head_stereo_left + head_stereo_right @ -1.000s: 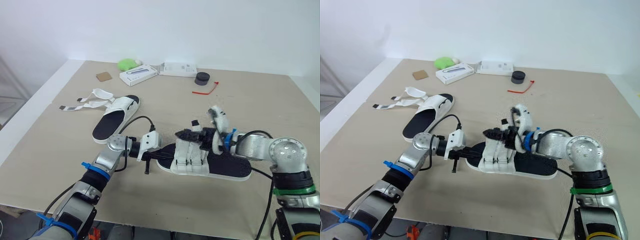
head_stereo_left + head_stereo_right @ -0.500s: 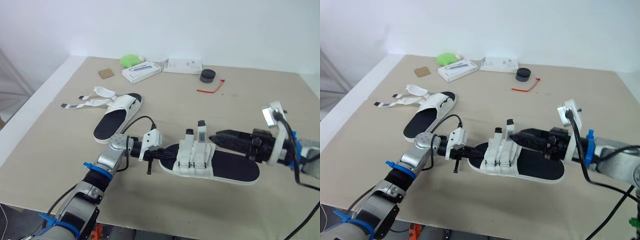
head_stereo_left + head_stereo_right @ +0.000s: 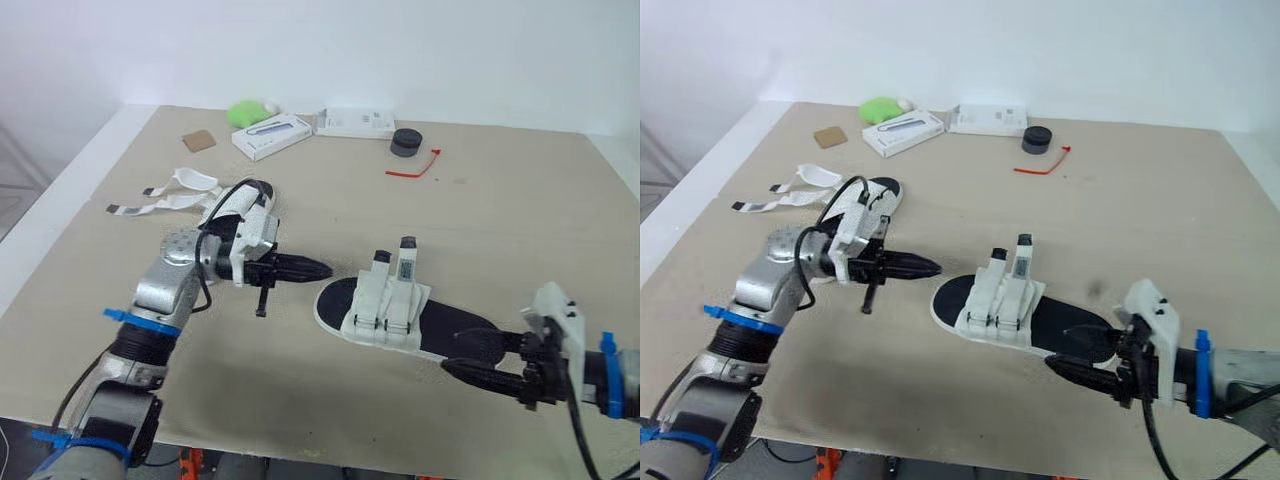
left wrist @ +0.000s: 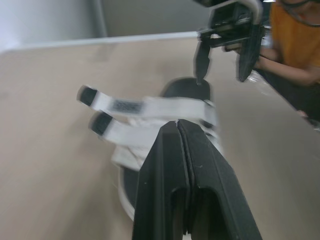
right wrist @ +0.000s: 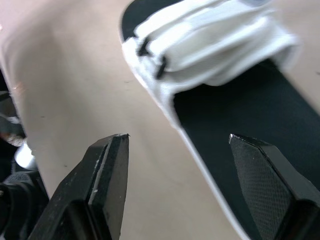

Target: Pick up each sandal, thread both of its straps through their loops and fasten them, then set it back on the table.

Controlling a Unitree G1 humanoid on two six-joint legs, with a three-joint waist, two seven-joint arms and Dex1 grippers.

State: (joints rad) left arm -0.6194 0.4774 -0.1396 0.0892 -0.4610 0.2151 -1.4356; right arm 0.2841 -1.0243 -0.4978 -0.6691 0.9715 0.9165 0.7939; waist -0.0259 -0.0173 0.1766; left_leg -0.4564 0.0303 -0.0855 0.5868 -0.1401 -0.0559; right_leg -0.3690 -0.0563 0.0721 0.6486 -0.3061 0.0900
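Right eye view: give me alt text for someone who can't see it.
A white sandal with a black insole lies on the table, two strap ends sticking up. The shut left gripper points at one end, the open right gripper at the other. A second sandal lies farther back, straps unfastened.

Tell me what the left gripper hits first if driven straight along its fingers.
Likely the near sandal, at its white straps, straight ahead of the left gripper. Height is unclear, so it may pass just above.

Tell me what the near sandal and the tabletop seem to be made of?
Near sandal: white straps look like smooth synthetic or fabric webbing; the black footbed is matte, likely foam or rubber. Tabletop: beige, matte, faintly speckled, perhaps laminate board.
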